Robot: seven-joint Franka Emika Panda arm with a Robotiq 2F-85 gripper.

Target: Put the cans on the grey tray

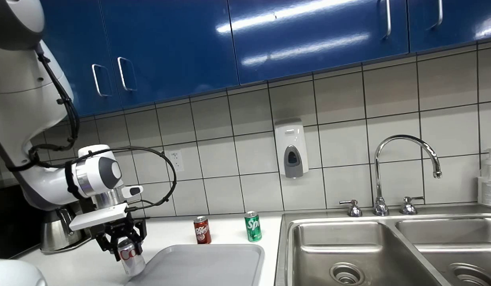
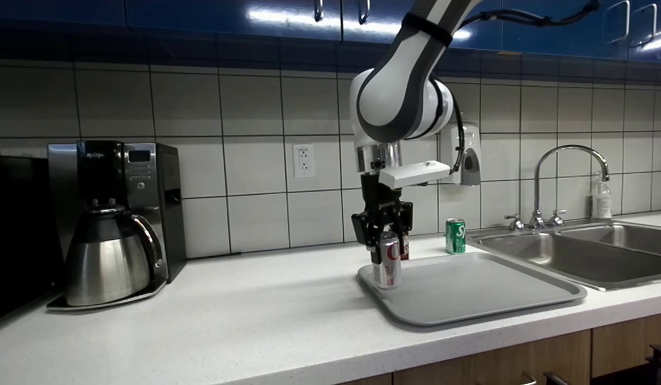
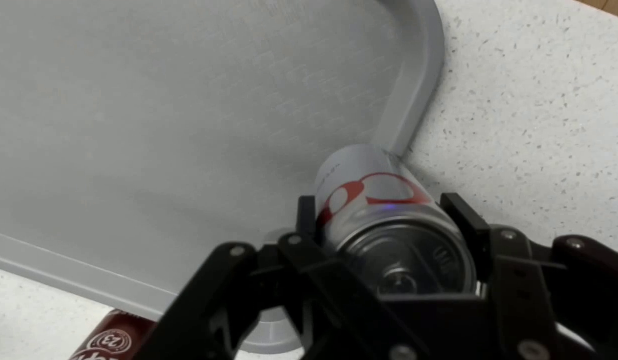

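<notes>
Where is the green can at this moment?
In both exterior views, the green can stands on the counter behind the tray, left of the sink.

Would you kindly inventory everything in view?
Speckled countertop: 1, white, below tiled wall
Rectangular tray: 1, light grey, on countertop
Silver metal can: 1, red-marked, at tray's edge
Red metal can: 1, dark red, beside tray
Green metal can: 1, green, beside tray
Double steel sink with faucet: 1, silver, in countertop
Pump bottle: 1, clear, behind sink
Dispenser, outlet: 1 each, mostly white, on wall
Coffee maker: 1, steel-black, on countertop
Cabinets: several, blue above, wooden below
Unidentified object: 1, black, beside coffee maker
Robot arm: 1, white, above countertop
Hand: 1, black, gripping silver can
</notes>
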